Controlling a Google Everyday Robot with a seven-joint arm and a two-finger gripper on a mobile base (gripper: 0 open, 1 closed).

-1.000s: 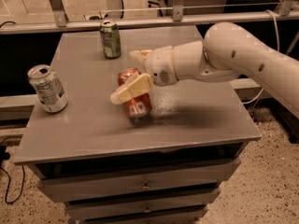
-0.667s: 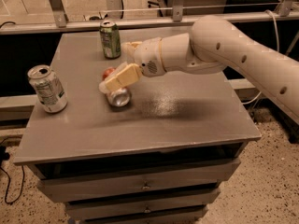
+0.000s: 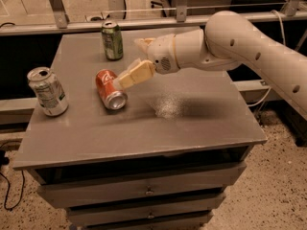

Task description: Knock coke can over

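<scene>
The coke can (image 3: 109, 89) is red with white script. It lies on its side on the grey table top (image 3: 192, 123), left of centre, with its silver bottom facing the front. My gripper (image 3: 130, 61) is just to the right of the can and slightly above it, open and empty. Its lower finger (image 3: 136, 74) reaches down to the can's upper right side, touching or nearly touching it. The upper finger (image 3: 143, 42) points toward the back of the table.
A green can (image 3: 112, 40) stands upright at the back of the table, behind the coke can. A white-silver can (image 3: 47, 91) stands upright near the left edge. The table is a drawer cabinet (image 3: 148, 190). A metal rail (image 3: 182, 13) runs behind it.
The coke can has moved left across the table and now lies flat on its side. My gripper has drawn back from it.
</scene>
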